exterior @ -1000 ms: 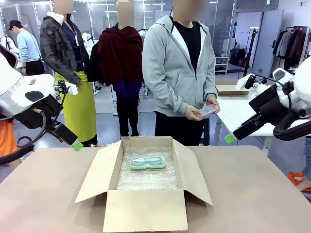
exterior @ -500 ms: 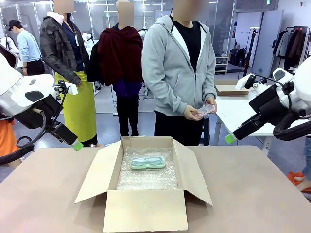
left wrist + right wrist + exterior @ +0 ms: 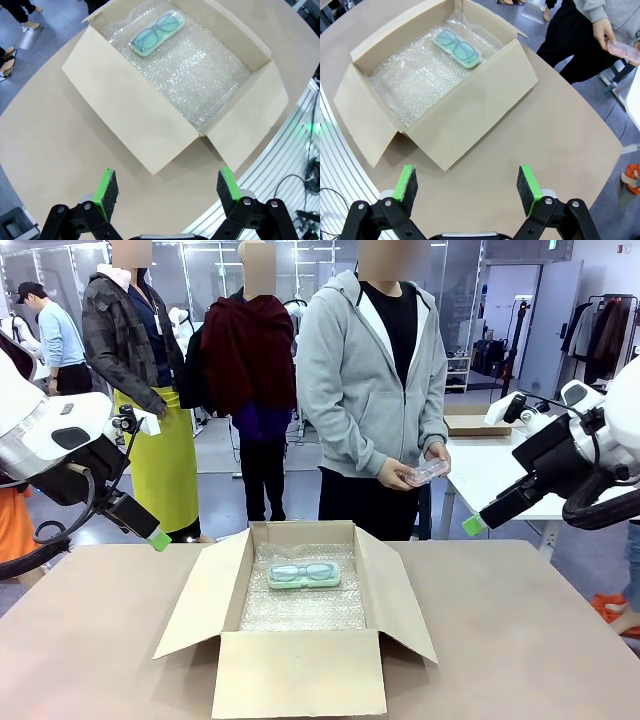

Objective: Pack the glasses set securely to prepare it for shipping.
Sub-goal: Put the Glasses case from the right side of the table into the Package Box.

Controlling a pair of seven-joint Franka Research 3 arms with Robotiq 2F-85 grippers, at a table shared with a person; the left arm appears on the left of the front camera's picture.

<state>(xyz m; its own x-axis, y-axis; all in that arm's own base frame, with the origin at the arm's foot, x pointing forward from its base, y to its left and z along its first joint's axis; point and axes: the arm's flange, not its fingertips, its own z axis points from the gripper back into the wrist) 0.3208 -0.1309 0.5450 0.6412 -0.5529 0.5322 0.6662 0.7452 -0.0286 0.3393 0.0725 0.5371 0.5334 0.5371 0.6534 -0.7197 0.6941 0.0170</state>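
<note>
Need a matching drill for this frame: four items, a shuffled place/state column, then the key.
1 mint green case
2 pale pink case
3 bubble wrap
4 left gripper

A in the person's hands
B lining the floor of the box
C open, holding nothing
D lying flat at the far end of the box

Pairs: 1-D, 2-A, 3-B, 4-C

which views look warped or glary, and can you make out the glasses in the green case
Front view: even light, straight lines, mint green case sharp, frames readable; pink case in the person's hand small and soft. Left wrist view: wide-angle curves the table edge; bubble wrap glints. Right wrist view: same curving and glints, frames clear.
</note>
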